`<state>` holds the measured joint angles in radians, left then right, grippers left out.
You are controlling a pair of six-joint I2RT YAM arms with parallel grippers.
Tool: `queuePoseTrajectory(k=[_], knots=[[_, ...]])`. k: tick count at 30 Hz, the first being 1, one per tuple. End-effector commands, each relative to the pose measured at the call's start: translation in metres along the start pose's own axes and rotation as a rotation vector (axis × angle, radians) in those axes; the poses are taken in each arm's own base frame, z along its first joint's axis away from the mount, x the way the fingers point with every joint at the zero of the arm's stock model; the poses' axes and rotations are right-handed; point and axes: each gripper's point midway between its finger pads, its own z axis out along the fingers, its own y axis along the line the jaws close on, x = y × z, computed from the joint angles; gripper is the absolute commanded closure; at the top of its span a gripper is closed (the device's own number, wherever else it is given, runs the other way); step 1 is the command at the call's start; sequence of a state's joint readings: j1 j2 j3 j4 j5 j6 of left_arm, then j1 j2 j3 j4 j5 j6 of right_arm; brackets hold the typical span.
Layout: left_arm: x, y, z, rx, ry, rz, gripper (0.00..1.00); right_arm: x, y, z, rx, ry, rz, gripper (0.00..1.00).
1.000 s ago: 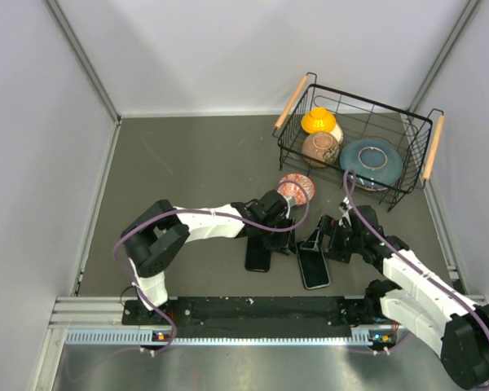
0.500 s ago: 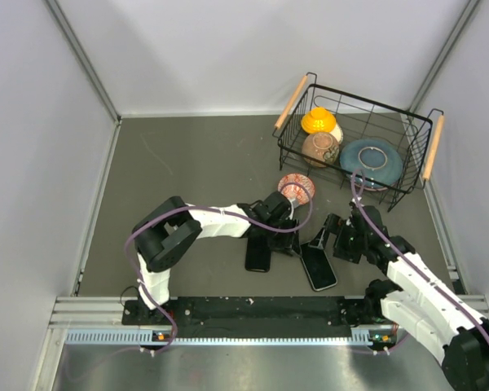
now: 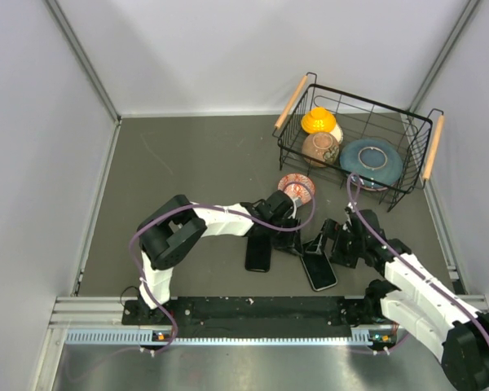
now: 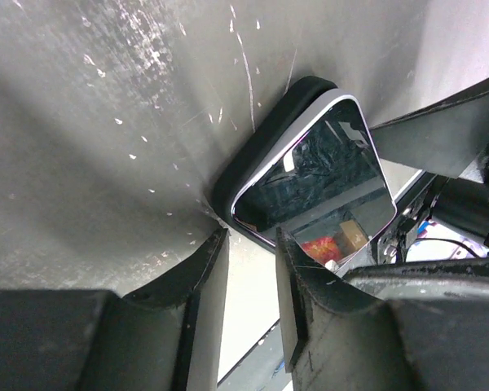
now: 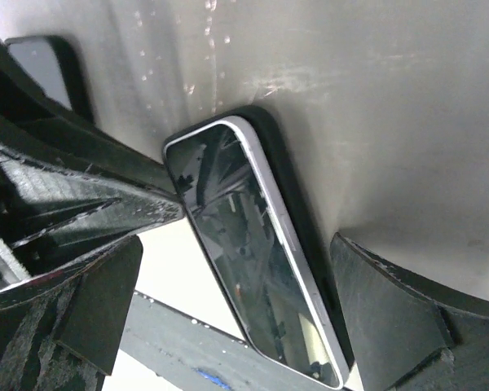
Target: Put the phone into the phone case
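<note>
A silver-rimmed phone (image 3: 320, 270) lies glass up on a black phone case (image 3: 313, 243) near the front of the table. In the left wrist view the phone (image 4: 318, 175) sits partly over the case (image 4: 265, 138), whose black edge sticks out along one side. My left gripper (image 3: 298, 243) is just left of the phone's end, its jaws a narrow gap apart and empty (image 4: 251, 244). My right gripper (image 3: 336, 247) is wide open, with the phone (image 5: 253, 269) and the case (image 5: 300, 213) lying between its fingers (image 5: 399, 326).
A second dark phone (image 3: 258, 254) lies left of the case and shows in the right wrist view (image 5: 53, 65). A patterned bowl (image 3: 297, 187) sits behind the left gripper. A black wire basket (image 3: 354, 102) with bowls and a plate stands at the back right.
The phone and case have shifted slightly right. My left gripper has moved right up to the phone's end. My right gripper has shifted a little over the phone.
</note>
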<state>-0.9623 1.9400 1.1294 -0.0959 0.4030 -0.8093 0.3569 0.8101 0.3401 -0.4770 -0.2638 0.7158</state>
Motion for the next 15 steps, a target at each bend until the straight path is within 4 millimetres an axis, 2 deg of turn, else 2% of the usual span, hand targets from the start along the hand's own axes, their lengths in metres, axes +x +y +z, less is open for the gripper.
queuePoseTrajectory(k=[1,4,7,9,10,15], knots=[[-0.004,-0.002,0.0,0.014,-0.017,0.016,0.67,0.012,0.01,0.007,-0.095,0.043,0.005,0.01],[0.001,-0.002,-0.002,0.025,-0.006,0.012,0.72,0.013,0.02,0.007,-0.166,0.048,0.004,0.02],[0.006,-0.001,-0.004,0.032,0.0,0.009,0.81,0.012,0.04,0.001,-0.278,0.037,-0.009,0.03],[0.009,0.004,-0.005,0.027,0.004,0.005,0.88,0.005,0.054,-0.005,-0.352,-0.005,-0.015,0.05],[0.01,0.002,-0.007,0.033,0.002,0.008,0.9,0.008,0.054,-0.004,-0.368,0.0,-0.01,0.07],[0.014,0.007,-0.011,0.028,0.003,0.006,0.91,0.005,0.063,-0.008,-0.468,-0.06,0.012,0.15]])
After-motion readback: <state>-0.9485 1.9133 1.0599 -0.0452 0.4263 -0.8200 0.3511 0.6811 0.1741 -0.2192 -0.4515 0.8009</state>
